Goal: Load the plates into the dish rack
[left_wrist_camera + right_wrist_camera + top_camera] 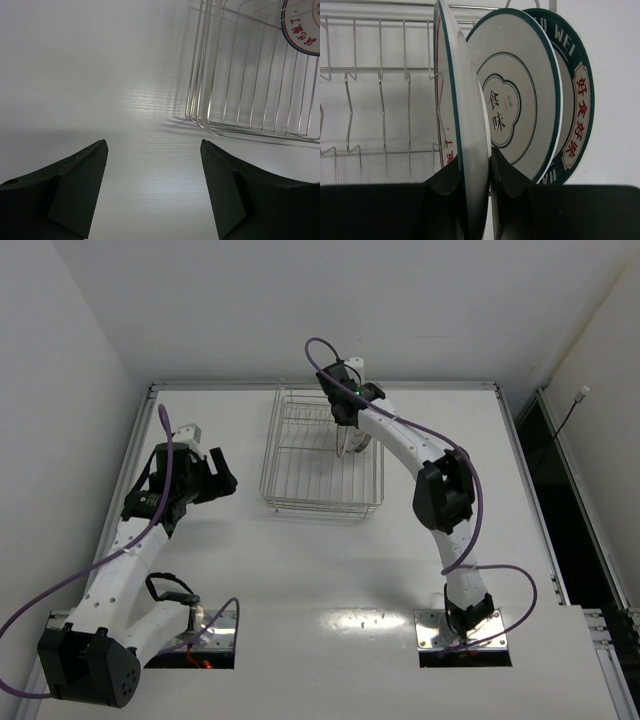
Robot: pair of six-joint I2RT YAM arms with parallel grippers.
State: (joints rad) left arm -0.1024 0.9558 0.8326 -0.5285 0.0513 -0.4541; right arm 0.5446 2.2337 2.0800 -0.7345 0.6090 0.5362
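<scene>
The dish rack is a silver wire basket at the table's back middle. It also shows in the left wrist view and the right wrist view. My right gripper is shut on the upper rim of a white plate that stands upright, edge-on, with red marks on its face. Behind it, a plate with a thin dark rim and flower outline and a plate with a dark patterned rim stand upright in the rack. My left gripper is open and empty over bare table, left of the rack.
The white table has a raised rim along its back and walls close behind and to the left. The right arm stretches across the table's right half to the rack. Purple cables hang from both arms.
</scene>
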